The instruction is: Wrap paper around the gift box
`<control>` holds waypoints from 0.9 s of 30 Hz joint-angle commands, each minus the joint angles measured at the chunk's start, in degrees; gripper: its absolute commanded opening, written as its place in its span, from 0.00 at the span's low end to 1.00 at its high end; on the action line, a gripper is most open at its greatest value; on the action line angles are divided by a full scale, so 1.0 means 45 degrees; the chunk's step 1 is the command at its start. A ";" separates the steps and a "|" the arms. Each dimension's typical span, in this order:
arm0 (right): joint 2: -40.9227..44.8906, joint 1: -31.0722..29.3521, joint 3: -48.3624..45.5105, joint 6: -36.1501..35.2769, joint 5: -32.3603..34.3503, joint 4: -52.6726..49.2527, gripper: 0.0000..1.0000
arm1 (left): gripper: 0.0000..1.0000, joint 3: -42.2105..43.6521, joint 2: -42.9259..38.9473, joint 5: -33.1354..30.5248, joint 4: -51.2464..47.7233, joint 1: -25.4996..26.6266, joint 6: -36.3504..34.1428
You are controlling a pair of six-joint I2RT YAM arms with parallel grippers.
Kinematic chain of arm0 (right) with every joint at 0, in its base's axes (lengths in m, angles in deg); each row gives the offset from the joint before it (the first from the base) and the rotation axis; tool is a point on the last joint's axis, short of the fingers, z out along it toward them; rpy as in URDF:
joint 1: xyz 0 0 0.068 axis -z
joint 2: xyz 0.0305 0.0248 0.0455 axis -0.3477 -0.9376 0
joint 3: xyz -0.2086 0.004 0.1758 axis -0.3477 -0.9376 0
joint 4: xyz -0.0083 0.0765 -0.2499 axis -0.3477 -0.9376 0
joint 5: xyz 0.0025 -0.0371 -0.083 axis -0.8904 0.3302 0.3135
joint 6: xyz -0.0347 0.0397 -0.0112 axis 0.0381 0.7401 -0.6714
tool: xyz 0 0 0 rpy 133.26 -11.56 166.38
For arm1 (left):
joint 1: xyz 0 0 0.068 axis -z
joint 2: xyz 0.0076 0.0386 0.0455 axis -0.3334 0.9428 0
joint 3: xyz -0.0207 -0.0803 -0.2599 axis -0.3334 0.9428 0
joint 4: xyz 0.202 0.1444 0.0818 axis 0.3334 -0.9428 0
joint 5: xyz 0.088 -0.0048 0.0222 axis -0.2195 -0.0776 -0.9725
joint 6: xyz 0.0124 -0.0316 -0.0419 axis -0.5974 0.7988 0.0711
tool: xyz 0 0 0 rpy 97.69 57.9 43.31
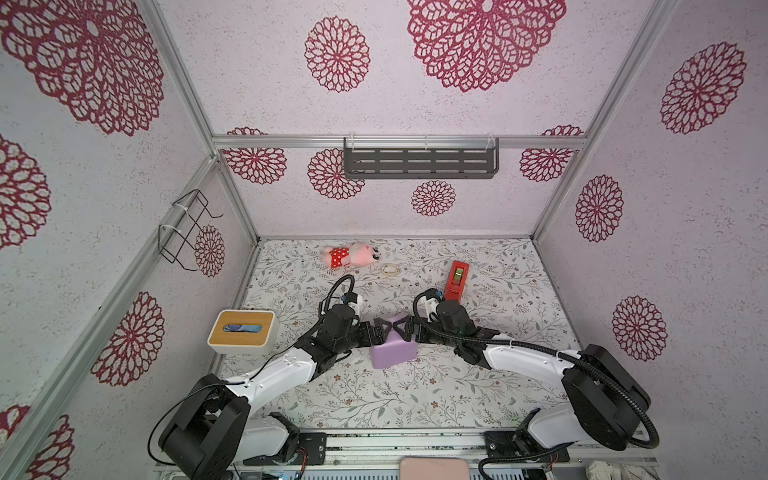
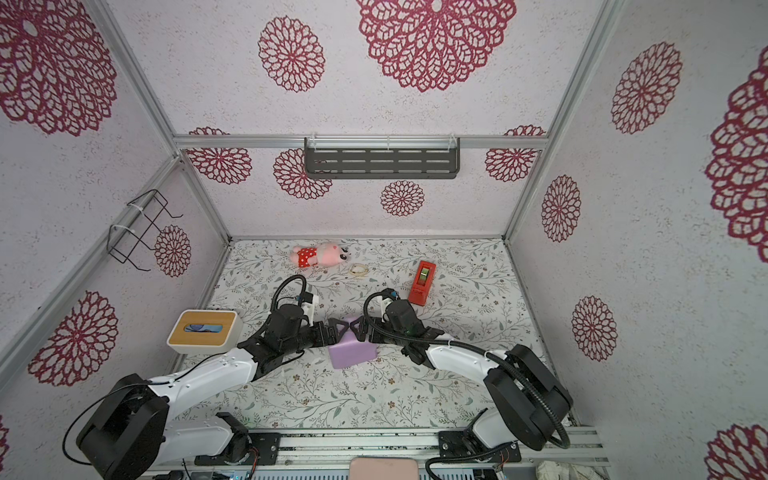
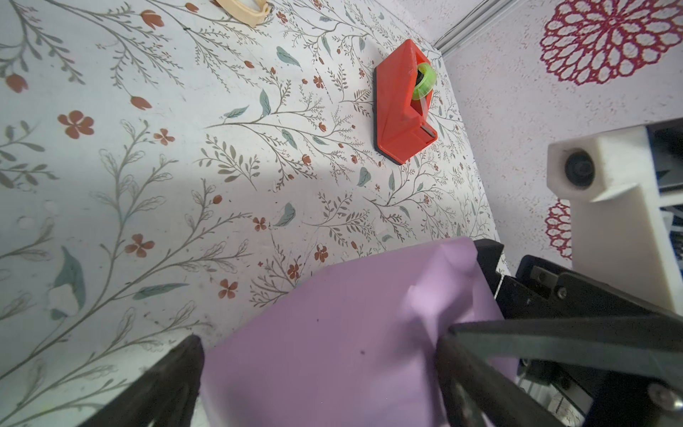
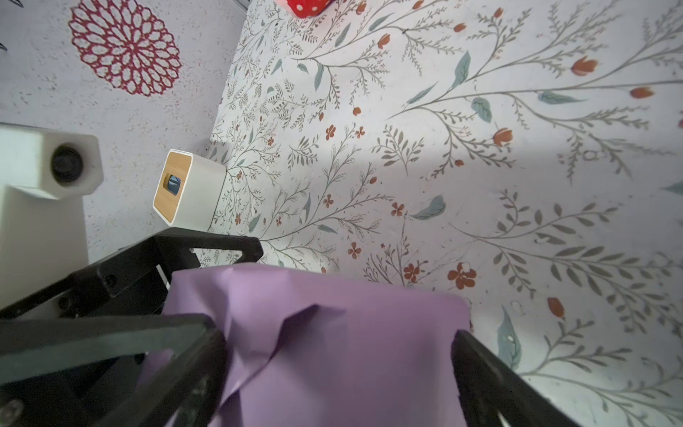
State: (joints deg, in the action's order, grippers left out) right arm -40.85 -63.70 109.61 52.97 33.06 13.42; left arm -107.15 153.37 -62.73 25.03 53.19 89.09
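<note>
The enclosure has three papered walls with red rosettes. A grey shelf (image 1: 419,162) hangs on the back wall and a wire rack (image 1: 187,228) on the left wall. The worktop (image 1: 415,395) carries a floral cover and runs up to aluminium frame rails on all sides. The widest open stretch of cover lies between the parcel and the near rail, and a second stretch runs along the right rail.

Count, in both top views:
- one tissue box (image 1: 243,330), close to the left rail
- one plush toy (image 1: 353,254), near the back edge
- one tape ring (image 1: 390,270), just right of the toy
- one red tape dispenser (image 1: 456,280), behind the right arm
- one parcel and two arms

The paper (image 1: 392,353), lilac face out, forms a box-shaped parcel standing at mid-worktop. The gift box is hidden inside it. The right wrist view shows a creased fold on one face.

The left tool (image 1: 382,330) and right tool (image 1: 404,328) face each other over the parcel's far top edge, tips almost meeting. Both stand wide apart, with the paper lying between each tool's fingers. Whether the fingers touch the paper cannot be told.
</note>
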 commanded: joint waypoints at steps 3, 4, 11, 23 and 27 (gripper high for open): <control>0.0304 -0.0190 -0.1039 0.0492 0.0355 0.0049 0.96 | 0.98 -0.0106 -0.0608 -0.0402 -0.0130 0.0004 0.0503; 0.0269 -0.0200 -0.1171 0.0546 0.0333 0.0183 0.96 | 0.98 -0.0104 -0.0704 -0.0439 -0.0052 0.0008 0.0561; 0.0166 -0.0327 -0.1606 0.0692 0.0330 0.0732 0.96 | 0.98 0.0156 -0.0847 -0.0662 0.0079 -0.0072 0.1167; 0.0579 -0.0313 -0.1145 0.1071 0.0017 0.1063 0.98 | 0.98 0.1200 -0.0896 -0.0428 -0.0298 -0.0316 0.1371; 0.0599 -0.0309 -0.1176 0.2066 -0.0398 0.1942 0.99 | 0.97 0.1278 -0.0695 -0.0357 -0.0123 -0.0305 0.1287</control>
State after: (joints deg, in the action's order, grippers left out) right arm -39.51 -64.51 104.10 58.89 32.80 21.48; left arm -102.91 149.55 -64.22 26.84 52.07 95.08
